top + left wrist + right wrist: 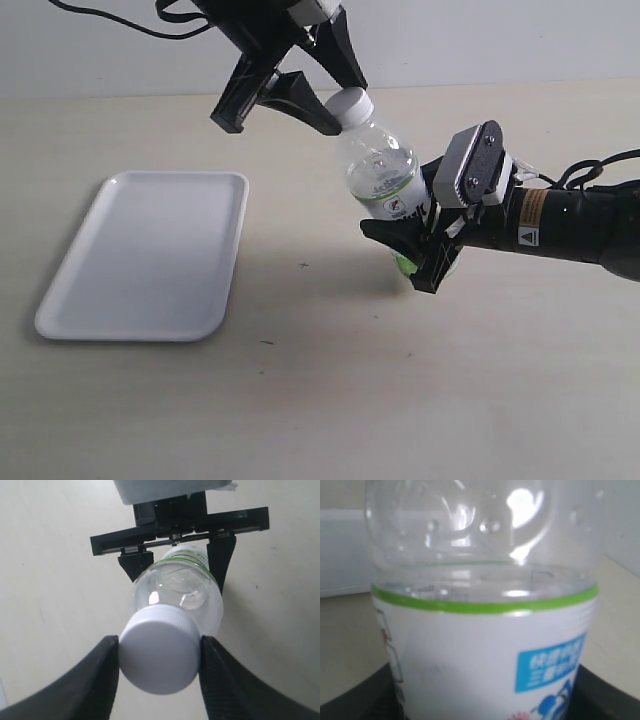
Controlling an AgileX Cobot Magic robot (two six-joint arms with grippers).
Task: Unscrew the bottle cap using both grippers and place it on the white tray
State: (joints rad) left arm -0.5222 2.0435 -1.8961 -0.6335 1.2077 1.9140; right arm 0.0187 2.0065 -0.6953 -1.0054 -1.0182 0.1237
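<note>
Step in hand: unscrewing. Left gripper [343,105] is clamping the cap [159,652] between its 2 fingers. Right gripper [420,250] is gripping the tilted bottle [385,175] at the label. Next move likely calls for twisting the cap free, then carrying it to the tray [150,250], well apart from both grippers.

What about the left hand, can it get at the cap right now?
Probably yes: the left hand flanks the cap, fingers seemingly touching it; the right hand grips the bottle lower down.
</note>
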